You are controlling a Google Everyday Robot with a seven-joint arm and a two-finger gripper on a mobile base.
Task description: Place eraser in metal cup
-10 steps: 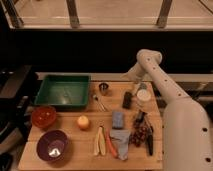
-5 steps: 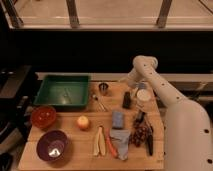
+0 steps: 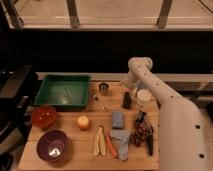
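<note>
End effector (image 3: 127,92) of the white arm, low over the far right part of the wooden tabletop (image 3: 70,131), just beyond the eraser (image 3: 127,102). It is spread wide open; whether it touches the block cannot be told. Eraser at 4 o'clock from the metal cup (image 3: 103,88), with a strip of bare wood between them. Cup upright near the far edge of the tabletop, just beside the right rim of the green tray (image 3: 55,90). Thin utensil (image 3: 99,103) at 6 o'clock from the cup, close by. White round container (image 3: 144,96) at 2 o'clock from the eraser, near. Blue-grey block (image 3: 118,120) at 7 o'clock from the eraser, apart from it. Bare wood also lies between the utensil and the eraser.
</note>
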